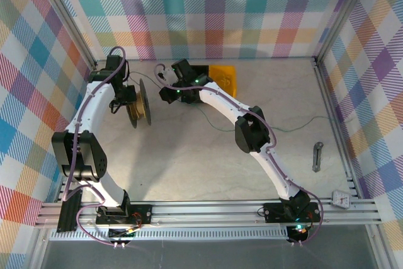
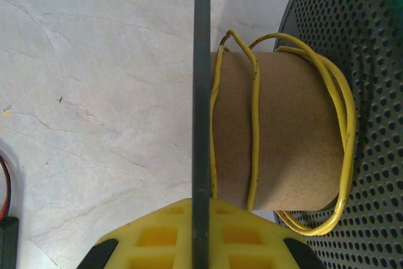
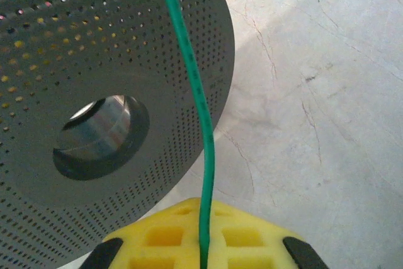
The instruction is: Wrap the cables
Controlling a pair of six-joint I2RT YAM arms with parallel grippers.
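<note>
green cable [image 3: 200, 124] pinched in right gripper [image 3: 203, 234], beside spool [image 3: 94, 48]

green cable [image 3: 200, 99], thread-thin, rises straight out of my right claw [image 3: 204, 244], pinched between the yellow pads, then bends left ahead of the claw across the perforated disc of the spool [image 3: 94, 42]. seen from above, it trails loose and wavy behind the claw, off to the right. yellow cable [image 2: 254, 124] sits just ahead of my left claw [image 2: 200, 237], wound in a few slack, uneven turns round the spool's brown core, with its outer loops sagging against the dotted disc to the claw's right.
</note>
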